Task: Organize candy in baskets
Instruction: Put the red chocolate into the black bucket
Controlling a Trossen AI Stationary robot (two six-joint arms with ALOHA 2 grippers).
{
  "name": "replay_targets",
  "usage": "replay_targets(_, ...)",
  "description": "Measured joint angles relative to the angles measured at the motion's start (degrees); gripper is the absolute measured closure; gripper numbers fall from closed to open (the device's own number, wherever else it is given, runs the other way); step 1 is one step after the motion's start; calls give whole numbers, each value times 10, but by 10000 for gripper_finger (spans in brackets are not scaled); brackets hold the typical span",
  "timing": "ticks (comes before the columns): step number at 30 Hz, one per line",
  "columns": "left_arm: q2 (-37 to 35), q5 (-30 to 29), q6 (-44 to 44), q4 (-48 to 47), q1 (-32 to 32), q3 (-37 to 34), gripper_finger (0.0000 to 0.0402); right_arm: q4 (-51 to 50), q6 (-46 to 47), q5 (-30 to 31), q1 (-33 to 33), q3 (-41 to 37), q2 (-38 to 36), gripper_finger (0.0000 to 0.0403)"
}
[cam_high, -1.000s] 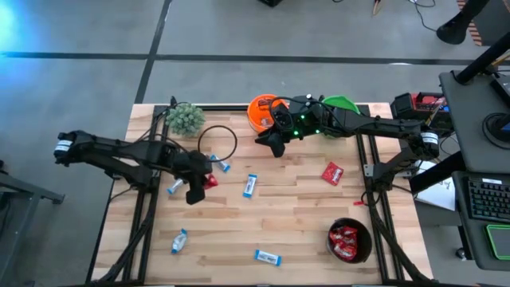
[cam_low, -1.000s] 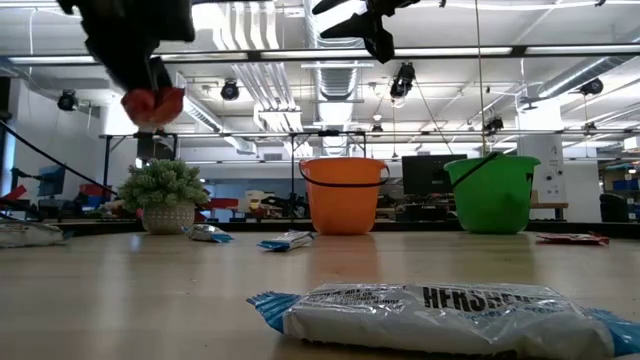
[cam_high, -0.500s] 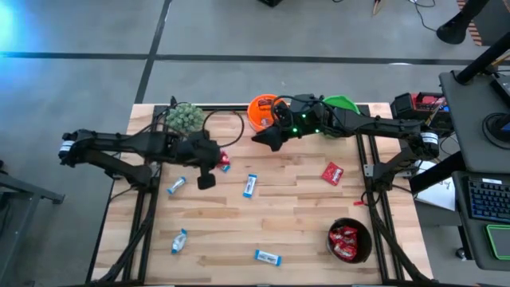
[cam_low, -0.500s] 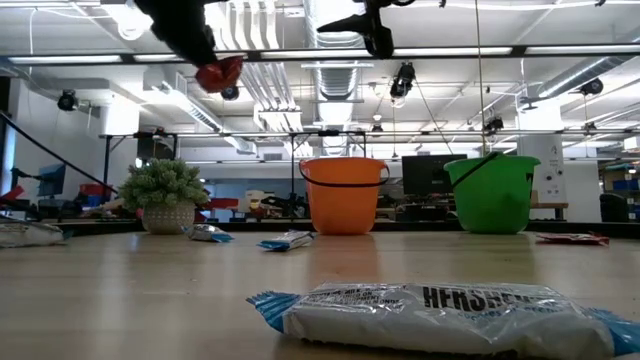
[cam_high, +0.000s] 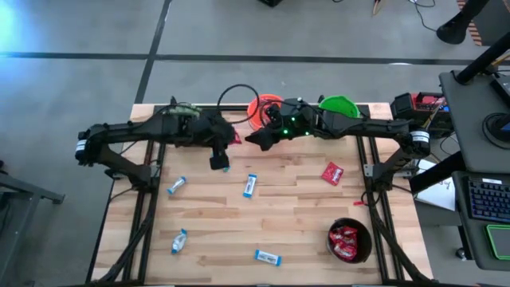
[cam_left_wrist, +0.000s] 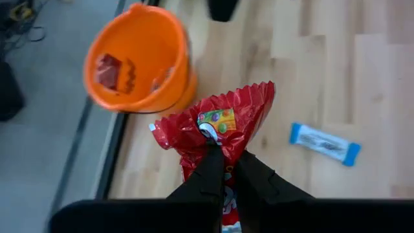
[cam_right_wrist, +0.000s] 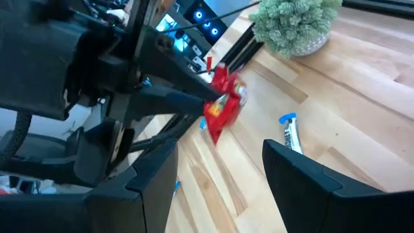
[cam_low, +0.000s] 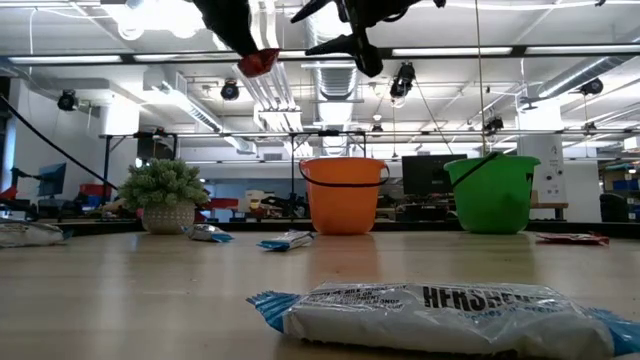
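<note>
A small bushy potted plant [cam_low: 163,195] stands upright on the wooden bench [cam_high: 295,231], near its far left corner. A keyboard [cam_high: 486,198] lies beside the bench.

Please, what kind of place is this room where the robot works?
Probably a robotics lab or workshop. Beyond the wooden table the low view shows an open ceiling with ducts and pipes, hanging lamps, and benches with monitors. The high view shows a desk with a keyboard beside the table.

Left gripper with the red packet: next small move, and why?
Probably carry it over the orange basket and let go. The left gripper is shut on the red packet near the orange basket, and the open right gripper hangs close beside it.
</note>
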Motion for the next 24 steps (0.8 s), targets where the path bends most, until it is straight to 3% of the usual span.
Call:
replay_targets(9,43,-6,33,-15,18,57,401,22,-18,28,-1,0,13,188)
replay_targets(24,52,-6,37,-3,18,65,401,31,-33,43,-4,-1,27,188)
